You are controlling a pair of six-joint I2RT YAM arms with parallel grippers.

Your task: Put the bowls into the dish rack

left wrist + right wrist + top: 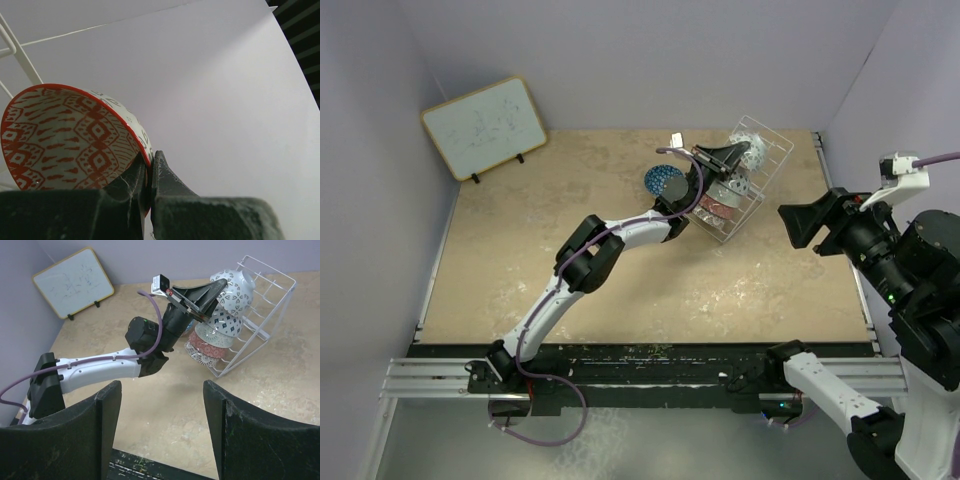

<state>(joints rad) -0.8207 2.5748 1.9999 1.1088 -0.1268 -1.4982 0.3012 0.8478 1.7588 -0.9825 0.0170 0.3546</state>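
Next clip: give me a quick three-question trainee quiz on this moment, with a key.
1. True or false: the left gripper is shut on the rim of the red-patterned bowl.
2. The blue bowl is: A, held in a gripper; B, on the table beside the dish rack; C, stacked on another bowl.
3. What does the right gripper hold?

Key: 1 true. 2 B. 3 Nothing; its jaws are open, away from the rack.
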